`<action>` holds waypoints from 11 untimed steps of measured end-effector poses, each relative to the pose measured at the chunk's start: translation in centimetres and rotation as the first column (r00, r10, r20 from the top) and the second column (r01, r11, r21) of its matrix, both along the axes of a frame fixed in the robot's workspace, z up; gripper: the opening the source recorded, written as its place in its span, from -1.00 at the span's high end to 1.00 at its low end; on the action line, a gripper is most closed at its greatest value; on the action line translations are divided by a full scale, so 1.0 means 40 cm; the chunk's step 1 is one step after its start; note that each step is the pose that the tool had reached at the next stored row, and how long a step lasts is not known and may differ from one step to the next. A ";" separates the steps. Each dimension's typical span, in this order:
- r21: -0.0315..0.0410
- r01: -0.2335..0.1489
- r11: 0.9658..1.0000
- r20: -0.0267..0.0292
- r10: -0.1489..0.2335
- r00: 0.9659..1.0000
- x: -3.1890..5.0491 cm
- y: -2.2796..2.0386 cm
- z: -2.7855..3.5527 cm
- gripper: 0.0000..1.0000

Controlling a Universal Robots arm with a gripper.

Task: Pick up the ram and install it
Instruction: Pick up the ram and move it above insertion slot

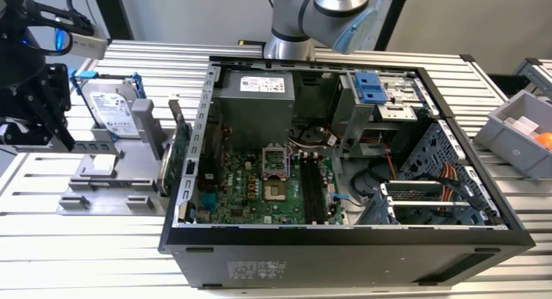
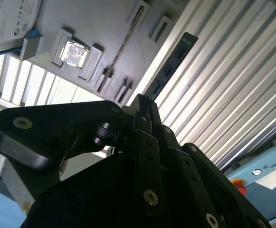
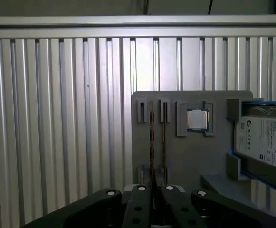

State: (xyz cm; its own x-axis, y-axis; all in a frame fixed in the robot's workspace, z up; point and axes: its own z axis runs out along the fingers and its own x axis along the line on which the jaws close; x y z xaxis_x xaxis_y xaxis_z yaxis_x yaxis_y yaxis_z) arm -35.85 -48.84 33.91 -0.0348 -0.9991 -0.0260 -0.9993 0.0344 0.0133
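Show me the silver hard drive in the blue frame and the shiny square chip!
Silver hard drive in blue frame [image 1: 112, 108]: exterior view, on its white label.
Shiny square chip [image 3: 197, 119]: first wrist view, on its metal top.

The holder tray [image 1: 116, 189] is set on the table [image 1: 86, 267], at the exterior view's left of the computer case [image 1: 345, 254]. On it, the ram [image 3: 152, 142] is stood in slots, apart from the hard drive [image 1: 114, 112].
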 end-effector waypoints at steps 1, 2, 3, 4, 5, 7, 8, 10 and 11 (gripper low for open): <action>0.000 0.000 1.000 0.000 0.000 1.000 0.000 0.000 0.004 1.00; 0.000 0.000 1.000 0.000 0.000 1.000 0.000 0.000 0.007 1.00; 0.000 0.000 1.000 0.000 0.000 1.000 0.000 0.000 0.009 1.00; 0.000 0.000 1.000 0.000 0.000 1.000 0.000 0.000 0.012 1.00; 0.000 0.000 1.000 0.000 0.000 1.000 0.000 0.000 0.013 1.00; 0.000 0.000 1.000 0.000 0.000 1.000 0.000 0.000 0.013 1.00; 0.000 0.000 1.000 0.000 0.000 1.000 0.000 0.000 0.013 1.00; 0.000 0.000 1.000 0.000 0.000 1.000 0.000 0.000 0.014 1.00; 0.000 0.000 1.000 0.000 0.000 1.000 0.000 0.000 0.014 1.00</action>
